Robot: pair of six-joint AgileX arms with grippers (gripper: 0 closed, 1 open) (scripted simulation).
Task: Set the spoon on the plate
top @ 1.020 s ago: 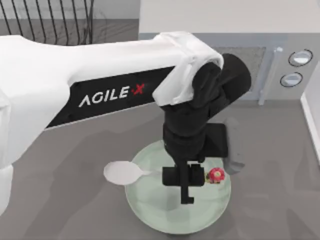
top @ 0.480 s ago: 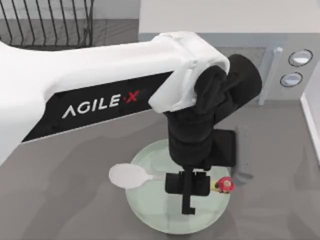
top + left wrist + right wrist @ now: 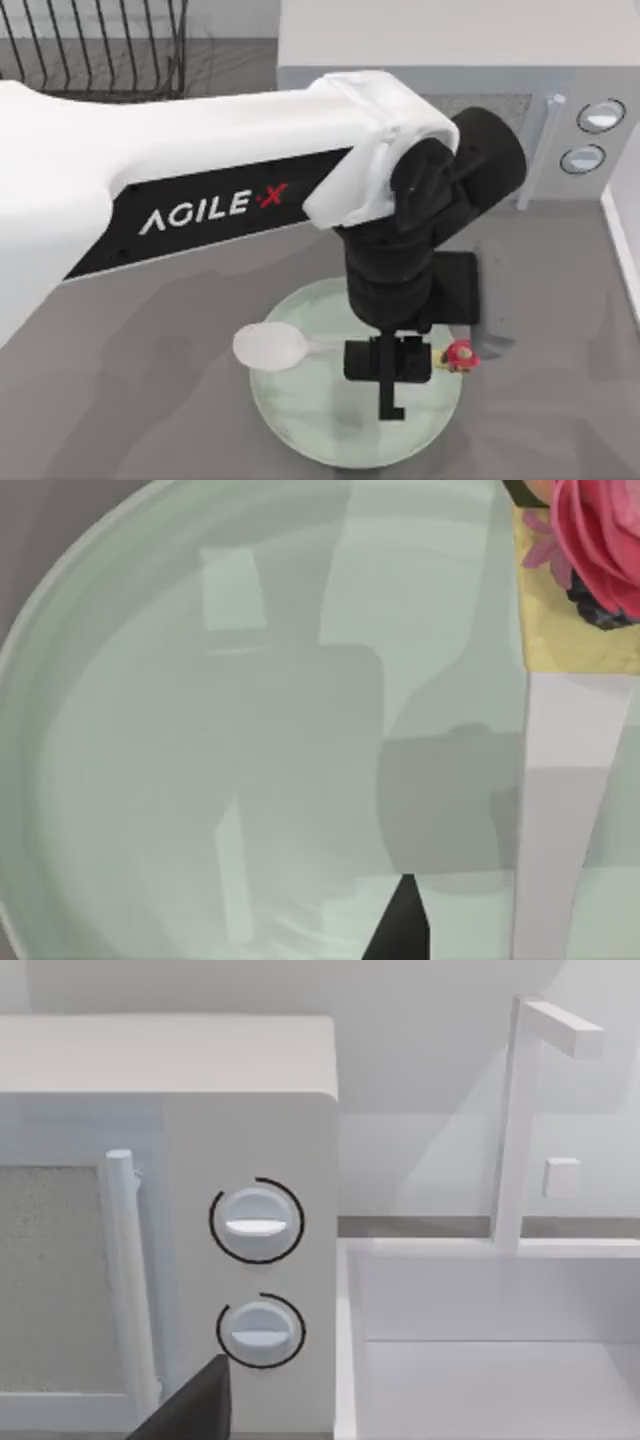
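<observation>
Left gripper (image 3: 390, 362) hung over the plate (image 3: 300, 425), fingers closed on the handle of the spoon (image 3: 272, 347). Left arm reached in from the top view's left, its black wrist directly above the plate's middle.

Spoon lay crosswise over the plate. Oval bowl sat at the plate's left rim, partly overhanging it. Slim handle ran rightward under the gripper. Red-and-yellow ornament (image 3: 461, 355) stuck out just past the fingers, at the plate's right edge. Could not tell whether the spoon touched the plate or was held just above it.

Plate stood on the grey table (image 3: 130, 400), near its front edge, pale mint, shallow rim. Apart from the spoon, its surface carried shadows and reflections.

Left wrist view looked down into the plate (image 3: 150, 780): spoon handle (image 3: 560, 820) close by, white, with the pink flower ornament (image 3: 600, 540) at its end.

Right wrist view faced a microwave (image 3: 250, 1140) with two round knobs, beside a white sink (image 3: 480, 1360). A dark finger tip showed in that view; grip state of the right gripper could not be told.
</observation>
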